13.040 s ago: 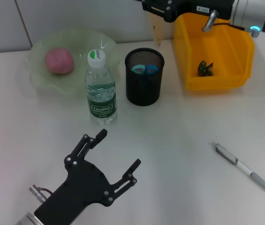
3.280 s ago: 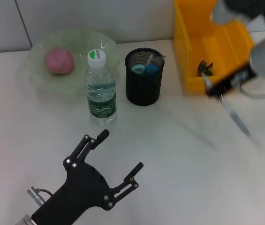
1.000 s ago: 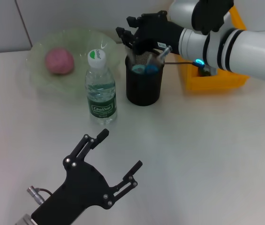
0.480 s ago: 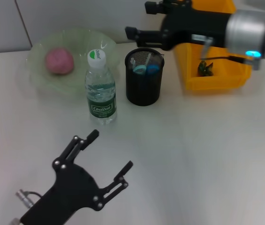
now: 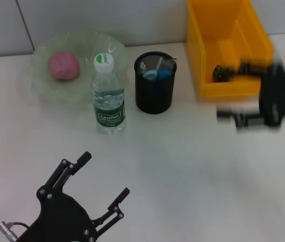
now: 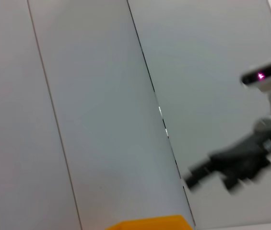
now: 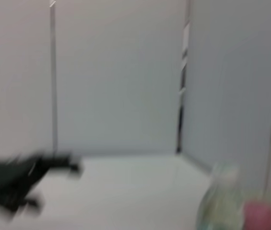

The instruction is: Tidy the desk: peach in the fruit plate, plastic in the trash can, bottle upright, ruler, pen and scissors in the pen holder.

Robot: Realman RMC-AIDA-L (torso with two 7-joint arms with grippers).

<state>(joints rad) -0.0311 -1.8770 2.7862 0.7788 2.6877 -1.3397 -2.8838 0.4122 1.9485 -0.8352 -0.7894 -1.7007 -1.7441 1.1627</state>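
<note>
The pink peach [image 5: 64, 65] lies in the pale green fruit plate [image 5: 44, 88]. Beside the plate, the bottle [image 5: 108, 96] stands upright. The black mesh pen holder [image 5: 155, 93] holds blue scissors handles [image 5: 157, 74] and a silver pen [image 5: 160, 62]; I cannot make out the ruler inside. Green plastic [image 5: 221, 73] lies in the yellow trash can [image 5: 233, 88]. My right gripper [image 5: 231, 94] is a blur in front of the can, open and holding nothing. My left gripper [image 5: 105, 174] is open near the table's front edge, also holding nothing.
A grey panelled wall runs behind the table. The left wrist view shows the trash can's rim [image 6: 149, 223] and the right gripper [image 6: 231, 167] far off. The right wrist view shows the left gripper [image 7: 20, 179], the bottle [image 7: 219, 203] and the peach [image 7: 257, 213].
The right gripper carried the pen to the pen holder, left it there, then swung away to the right in front of the trash can. The left gripper drew back toward the front edge.
</note>
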